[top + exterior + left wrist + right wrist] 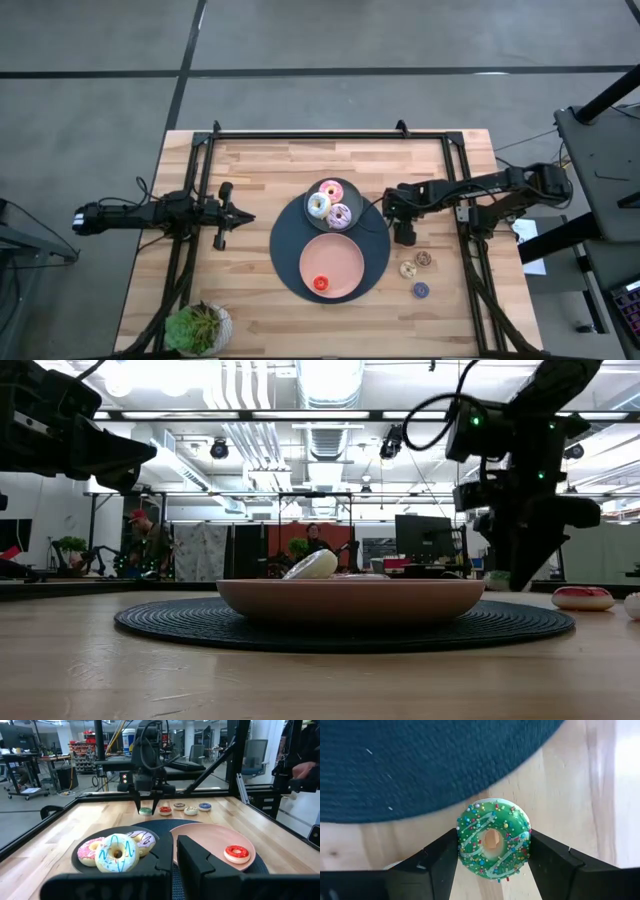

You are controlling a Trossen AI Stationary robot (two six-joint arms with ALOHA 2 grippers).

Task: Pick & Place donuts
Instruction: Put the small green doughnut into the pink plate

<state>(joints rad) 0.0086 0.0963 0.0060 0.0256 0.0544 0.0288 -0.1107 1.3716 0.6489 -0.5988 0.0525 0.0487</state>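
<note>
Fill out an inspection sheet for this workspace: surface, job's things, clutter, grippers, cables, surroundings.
Surface: wooden table, dark round mat.
Job's things: three frosted donuts on grey plate; red donut on pink plate; green donut beside the mat; four small donuts loose on the wood.
Clutter: potted plant at a corner.
Grippers: right gripper fingers flank the green donut; left gripper waits at the left.
Cables: on right arm.
Surroundings: people behind.

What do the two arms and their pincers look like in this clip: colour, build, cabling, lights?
Both arms are dark, slim and jointed. The left pincer tapers to a point, and its arm has a white band at the outer end. The right pincer has two flat black wedge-shaped fingers. In the low view, a loose black cable loops above it beside green lights.
</note>
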